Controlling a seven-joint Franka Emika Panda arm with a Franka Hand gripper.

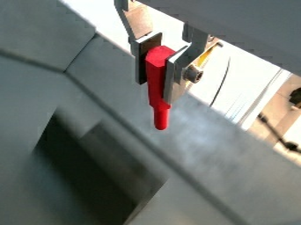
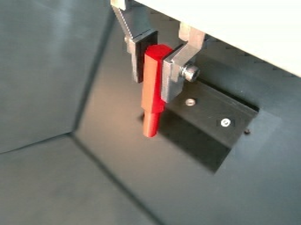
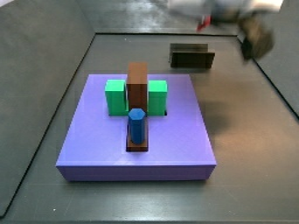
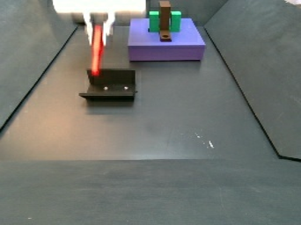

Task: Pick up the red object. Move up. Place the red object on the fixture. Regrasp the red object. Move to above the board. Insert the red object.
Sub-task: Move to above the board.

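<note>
The gripper (image 2: pixel 154 54) pinches the red object (image 2: pixel 152 92), lifted above the fixture (image 4: pixel 109 86); pickup looks done; placing, regrasp and insertion in the board (image 4: pixel 166 46) at 1 o'clock remain

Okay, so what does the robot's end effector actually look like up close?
The end effector has two flat silver metal fingers with dark pads on their inner faces, and a round screw head shows on one of them. In a wrist view a yellowish cable runs behind it. In a side view the arm's body above looks white and blurred.
</note>
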